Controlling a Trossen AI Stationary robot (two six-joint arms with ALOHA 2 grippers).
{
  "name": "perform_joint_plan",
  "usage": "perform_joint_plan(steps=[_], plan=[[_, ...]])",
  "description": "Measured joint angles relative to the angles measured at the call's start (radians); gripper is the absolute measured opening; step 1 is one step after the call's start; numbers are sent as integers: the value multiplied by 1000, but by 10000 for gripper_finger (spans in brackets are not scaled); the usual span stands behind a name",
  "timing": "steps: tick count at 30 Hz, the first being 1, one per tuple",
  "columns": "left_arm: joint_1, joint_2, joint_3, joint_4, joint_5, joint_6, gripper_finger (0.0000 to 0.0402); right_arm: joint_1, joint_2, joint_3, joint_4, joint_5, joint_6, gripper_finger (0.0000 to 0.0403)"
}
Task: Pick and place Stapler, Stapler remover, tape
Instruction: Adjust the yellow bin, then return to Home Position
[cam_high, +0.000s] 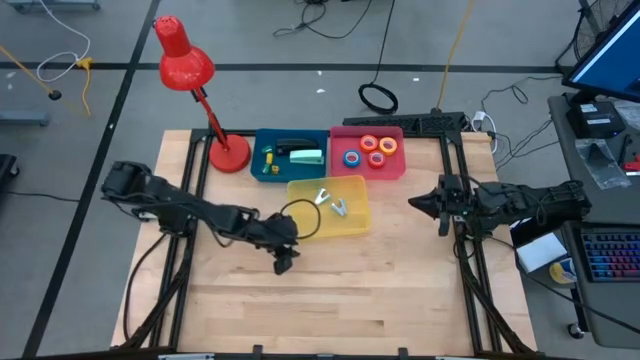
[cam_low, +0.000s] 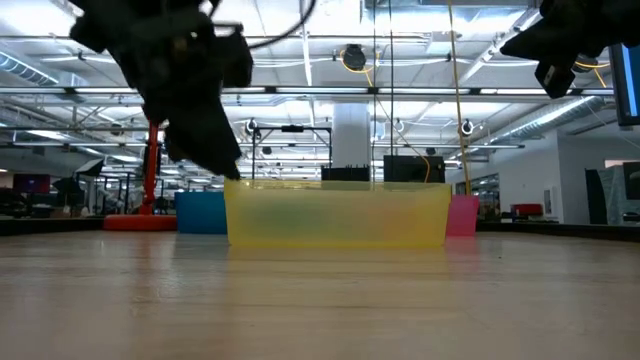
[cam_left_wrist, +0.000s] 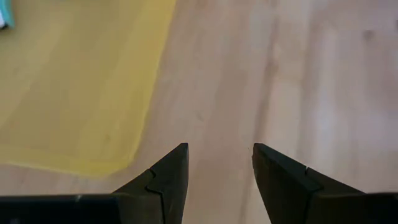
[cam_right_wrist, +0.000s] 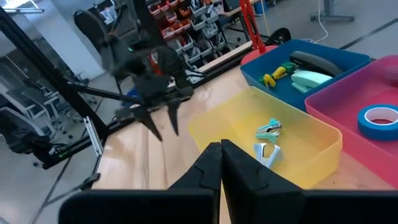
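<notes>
My left gripper (cam_high: 285, 263) (cam_left_wrist: 217, 150) hangs open over bare wood beside the near left corner of the yellow bin (cam_high: 352, 225), touching nothing. My right gripper (cam_high: 413, 203) (cam_right_wrist: 221, 149) waits shut at the table's right side, pointing toward the yellow bin. Two staple removers (cam_high: 332, 203) (cam_right_wrist: 267, 140) lie on the yellow bin's floor. A black and a mint-green stapler (cam_high: 300, 152) (cam_right_wrist: 311, 74) lie in the blue bin (cam_high: 262, 140). Several tape rolls (cam_high: 370, 150) lie flat in the pink bin (cam_high: 400, 168); the right wrist view shows the blue roll (cam_right_wrist: 379, 117).
A red desk lamp (cam_high: 190, 70) stands with its base (cam_high: 228, 155) at the far left, next to the blue bin. The three bins sit along the far middle of the table. Bare wood (cam_high: 330, 300) stretches across the near half. Cables and a keyboard lie beyond the table's edges.
</notes>
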Motion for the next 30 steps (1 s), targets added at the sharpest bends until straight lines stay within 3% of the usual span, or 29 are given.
perform_joint_plan(steps=[9,19,24,30], plan=[[40,117,7,17,-22,-53,177,0,0,0,1,-26,-18,0],[96,123,7,15,-29,-57,177,0,0,0,1,-46,-15,0],[15,16,7,33,0,-75,177,0,0,0,1,-46,-16,0],[-100,-233,7,-149,-60,-178,177,0,0,0,1,-45,-17,0]])
